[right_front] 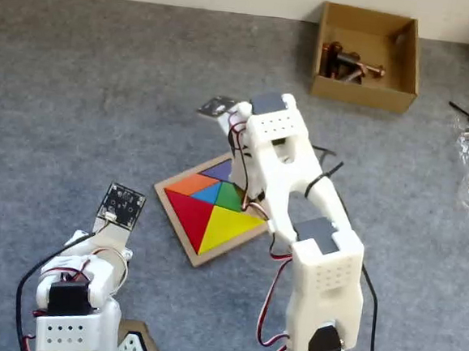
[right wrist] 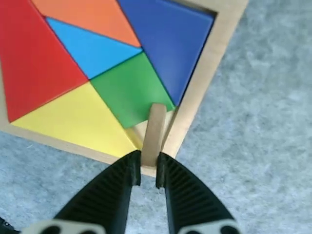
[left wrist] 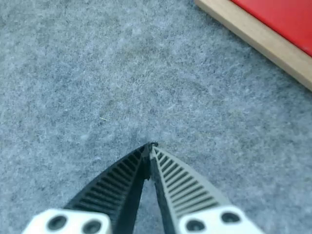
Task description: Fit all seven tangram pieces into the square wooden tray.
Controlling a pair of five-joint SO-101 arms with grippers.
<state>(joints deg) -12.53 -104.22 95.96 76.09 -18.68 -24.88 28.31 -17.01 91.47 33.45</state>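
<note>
**Grey felt table: six in, one to go**

Grey felt (right_front: 79, 90) under everything. We count six pieces seated in the wooden tray (right wrist: 200, 78): red (right wrist: 34, 63), yellow (right wrist: 78, 117), orange (right wrist: 83, 14), light blue (right wrist: 92, 48), green (right wrist: 129, 90), dark blue (right wrist: 165, 39). Right gripper (right wrist: 147, 161) pinches the seventh, a tan piece (right wrist: 155, 126), edge-on over the open corner slot beside green and yellow. Left gripper (left wrist: 150, 148) is pressed closed on nothing, over felt near the tray. We can't make out the tan piece's outline or whether it touches the slot floor. From above, the arm (right_front: 300, 172) covers that corner.

Right gripper (right wrist: 148, 162) pinches tan piece (right wrist: 155, 127) over tray (right wrist: 215, 57) gap.
</note>
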